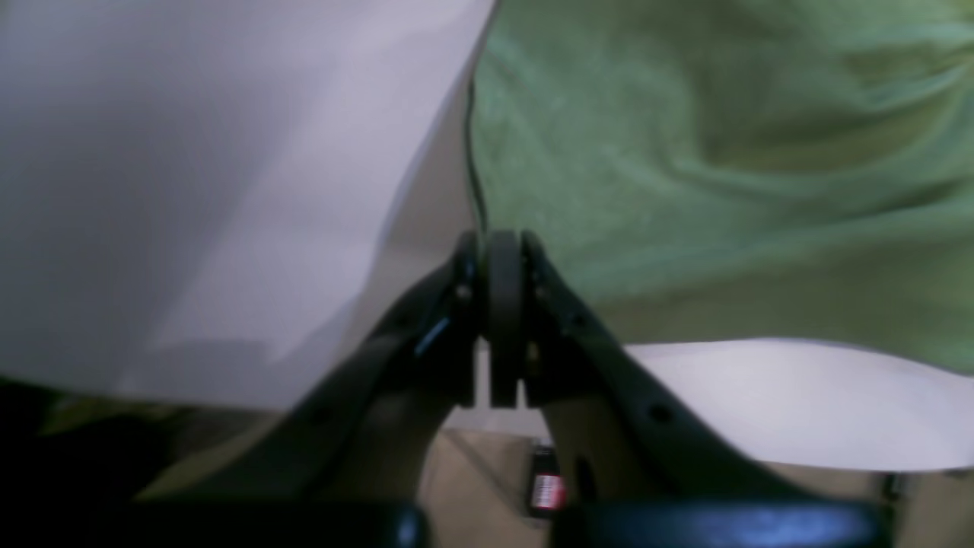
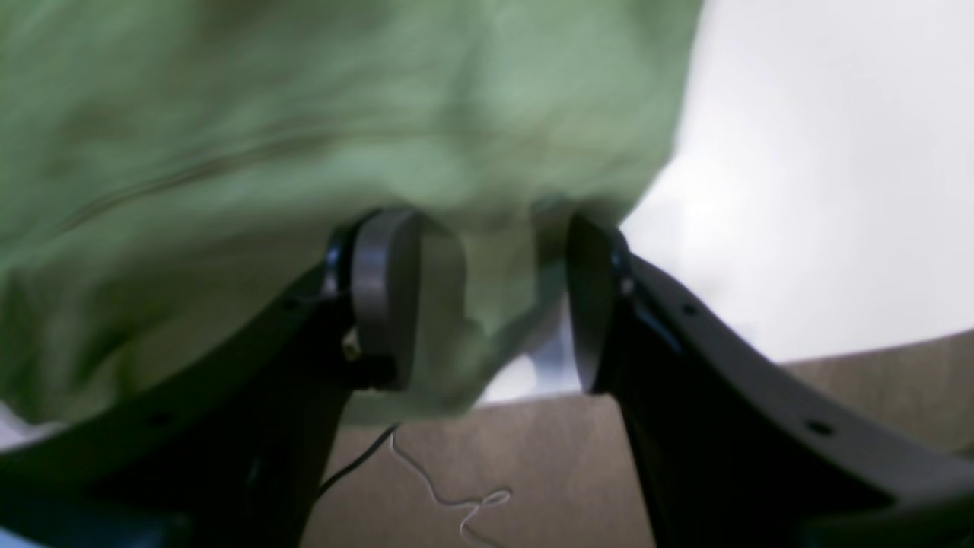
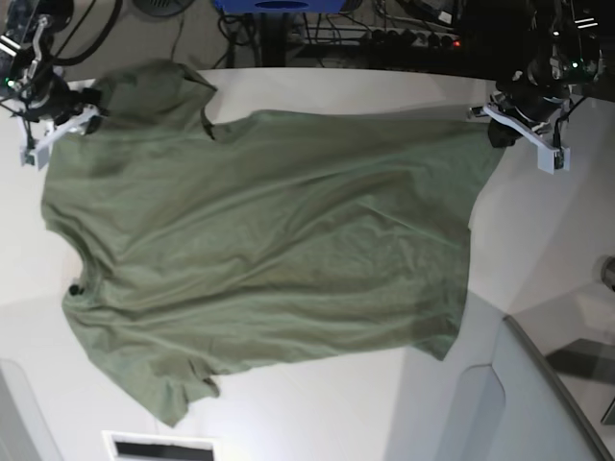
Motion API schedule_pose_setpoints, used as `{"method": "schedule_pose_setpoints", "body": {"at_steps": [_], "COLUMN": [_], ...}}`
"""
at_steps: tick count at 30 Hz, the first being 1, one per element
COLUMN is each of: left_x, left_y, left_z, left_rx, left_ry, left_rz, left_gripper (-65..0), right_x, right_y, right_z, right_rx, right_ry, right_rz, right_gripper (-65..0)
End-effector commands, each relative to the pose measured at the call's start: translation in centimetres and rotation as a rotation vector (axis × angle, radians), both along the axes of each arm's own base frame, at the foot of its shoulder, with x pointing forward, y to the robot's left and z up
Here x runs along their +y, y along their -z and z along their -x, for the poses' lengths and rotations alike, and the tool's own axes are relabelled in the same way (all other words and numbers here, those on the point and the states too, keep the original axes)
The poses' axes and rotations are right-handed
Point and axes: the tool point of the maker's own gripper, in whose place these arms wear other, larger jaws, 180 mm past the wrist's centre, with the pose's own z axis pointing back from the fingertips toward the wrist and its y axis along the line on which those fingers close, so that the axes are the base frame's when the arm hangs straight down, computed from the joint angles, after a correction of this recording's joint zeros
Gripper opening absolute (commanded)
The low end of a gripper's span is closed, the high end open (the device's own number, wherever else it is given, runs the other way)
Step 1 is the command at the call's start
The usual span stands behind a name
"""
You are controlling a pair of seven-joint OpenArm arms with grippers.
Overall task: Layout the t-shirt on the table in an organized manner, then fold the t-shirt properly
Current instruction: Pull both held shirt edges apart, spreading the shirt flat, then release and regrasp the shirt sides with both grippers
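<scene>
Left gripper (image 1: 504, 320) pressed together at upper right; right gripper (image 2: 487, 297) spread around t-shirt (image 3: 259, 250) edge, at upper left, over tabletop (image 3: 538, 240).

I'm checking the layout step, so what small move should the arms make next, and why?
Probably finish closing the right gripper on the t-shirt edge between its jaws. The left gripper is shut at its corner, and the shirt lies wrinkled on the table.

The base view looks straight down from overhead on the whole surface (image 3: 538, 240) and the spread t-shirt (image 3: 269, 250). Each wrist view sits low behind its own jaws, very close and blurred, looking out over the surface's edge. Each wrist view shares just one of the t-shirt's far corners with the base view.
</scene>
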Motion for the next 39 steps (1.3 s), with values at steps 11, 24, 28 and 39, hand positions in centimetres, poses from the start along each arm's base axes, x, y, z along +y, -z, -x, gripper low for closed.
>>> {"method": "schedule_pose_setpoints", "body": {"at_steps": [11,24,28,39], "left_x": [-3.3,-3.6,-3.7,-1.8], "left_y": [1.5,2.4,2.1,0.4], "left_z": [0.7,3.8,4.3,5.5], "left_rx": [0.045,0.114,0.117,0.107], "left_ry": [0.097,0.105,0.112,0.074], "left_rz": [-0.040,-0.035,-0.038,-0.080], "left_gripper": [-65.0,-65.0,-65.0,-30.1], "right_x": [-5.4,-7.4,-7.1,-6.9], "right_y": [1.1,-2.2,-3.8,-6.0], "right_z": [-2.8,-4.5,-5.2,-6.7], "right_rx": [0.033,-0.052,-0.100,-0.146], "right_ry": [0.074,0.122,0.129,0.107], "right_rz": [0.022,0.119,0.150,0.170], "right_gripper": [-37.8,-37.8,-37.2,-37.2]}}
